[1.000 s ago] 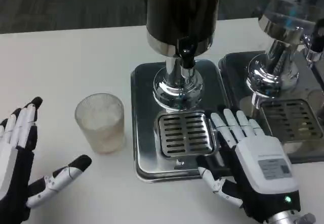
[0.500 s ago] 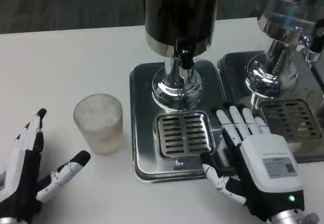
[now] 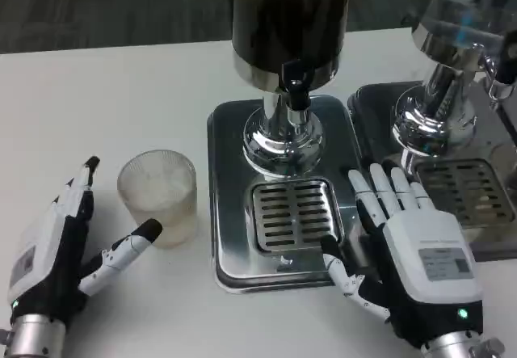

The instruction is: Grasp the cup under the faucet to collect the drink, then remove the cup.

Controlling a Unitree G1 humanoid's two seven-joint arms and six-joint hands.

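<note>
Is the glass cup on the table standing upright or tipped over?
Upright. The cup stands on its base on the table, its round mouth facing up, left of the drip tray.

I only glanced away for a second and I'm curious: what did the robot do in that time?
The left hand moved in toward the frosted glass cup, fingers spread; its thumb now reaches the cup's base, with no grip yet. The right hand crept slightly forward at the drip tray. The cup, the dark drink dispenser and its faucet stayed put.
</note>
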